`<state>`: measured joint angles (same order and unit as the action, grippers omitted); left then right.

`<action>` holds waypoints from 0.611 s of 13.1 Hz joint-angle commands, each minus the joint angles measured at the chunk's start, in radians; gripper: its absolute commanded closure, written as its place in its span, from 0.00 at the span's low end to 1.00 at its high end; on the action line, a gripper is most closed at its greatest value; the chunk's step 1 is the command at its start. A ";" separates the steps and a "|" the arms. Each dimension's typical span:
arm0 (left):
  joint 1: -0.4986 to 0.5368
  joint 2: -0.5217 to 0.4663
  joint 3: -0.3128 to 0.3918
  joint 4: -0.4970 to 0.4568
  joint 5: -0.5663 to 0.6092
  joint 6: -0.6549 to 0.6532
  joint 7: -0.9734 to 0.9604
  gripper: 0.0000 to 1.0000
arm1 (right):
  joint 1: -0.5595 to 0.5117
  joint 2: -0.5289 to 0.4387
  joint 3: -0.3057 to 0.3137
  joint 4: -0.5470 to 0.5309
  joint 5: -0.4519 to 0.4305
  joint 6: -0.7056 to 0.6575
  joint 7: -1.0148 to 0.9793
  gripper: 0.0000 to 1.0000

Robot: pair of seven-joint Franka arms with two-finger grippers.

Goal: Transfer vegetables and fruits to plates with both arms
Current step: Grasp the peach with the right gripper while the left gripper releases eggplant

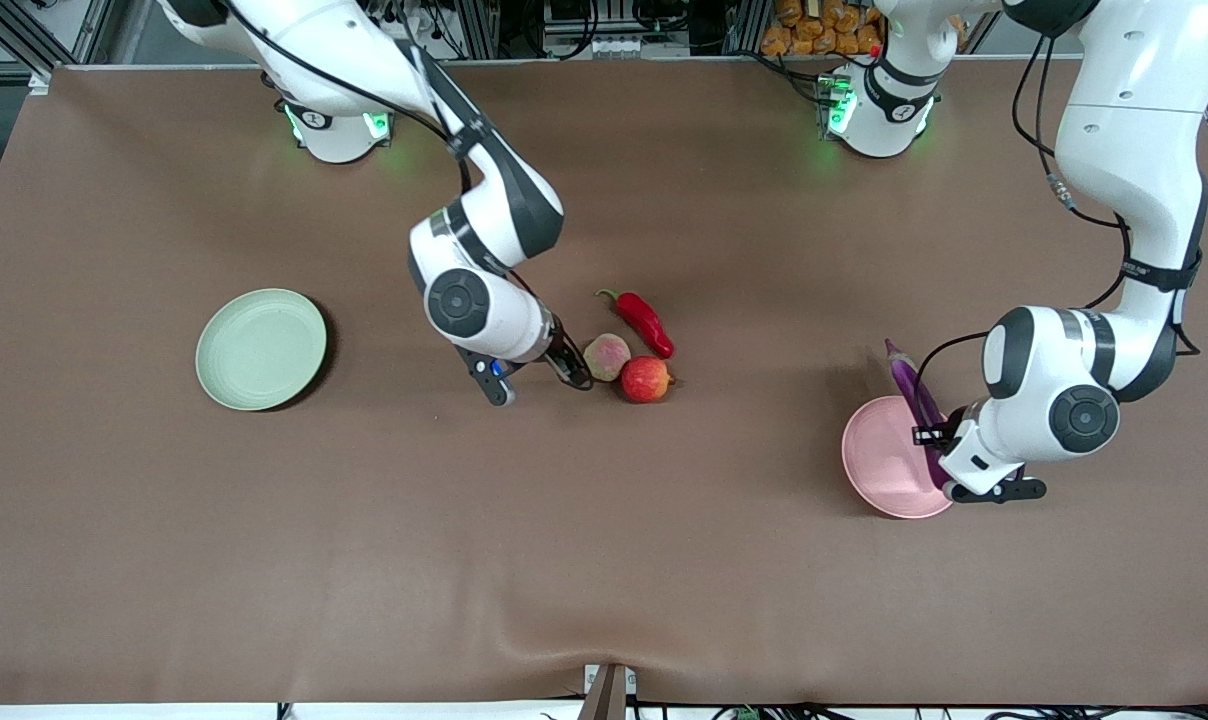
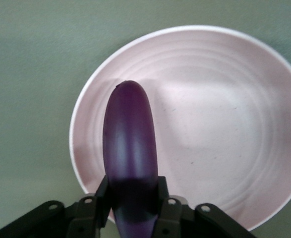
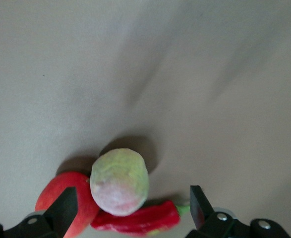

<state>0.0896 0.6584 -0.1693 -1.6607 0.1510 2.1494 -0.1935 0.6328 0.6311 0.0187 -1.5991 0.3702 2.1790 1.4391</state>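
My left gripper (image 1: 939, 462) (image 2: 133, 198) is opening around the purple eggplant (image 1: 912, 385) (image 2: 130, 144), its fingers at both sides. The eggplant's rounded end hangs over the pink plate (image 1: 879, 465) (image 2: 214, 119) at the left arm's end of the table. My right gripper (image 1: 536, 378) (image 3: 131, 203) stands open well above the table near the pale green peach (image 1: 606, 357) (image 3: 119, 181), holding nothing. The red apple (image 1: 647, 379) (image 3: 56, 198) touches the peach. The red chili pepper (image 1: 646, 320) (image 3: 140, 220) lies just farther from the front camera. The green plate (image 1: 261, 348) is bare.
The brown table cloth (image 1: 604, 560) stretches wide and bare toward the front camera. Both arm bases (image 1: 339, 125) (image 1: 879, 110) stand along the table's back edge. The right arm's elbow (image 1: 484, 235) hangs over the table's middle.
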 commanded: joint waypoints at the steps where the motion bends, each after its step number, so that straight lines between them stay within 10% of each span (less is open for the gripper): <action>1: 0.002 0.013 -0.006 0.038 -0.066 -0.006 0.017 0.00 | 0.031 0.033 -0.011 0.007 0.013 0.059 0.064 0.00; 8: 0.013 -0.178 0.001 0.088 -0.090 -0.103 0.013 0.00 | 0.084 0.088 -0.011 0.008 0.013 0.160 0.095 0.00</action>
<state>0.0986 0.5740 -0.1718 -1.5662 0.0789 2.1120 -0.1935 0.7006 0.6989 0.0189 -1.5991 0.3703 2.3160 1.5219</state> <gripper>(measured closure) 0.000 0.000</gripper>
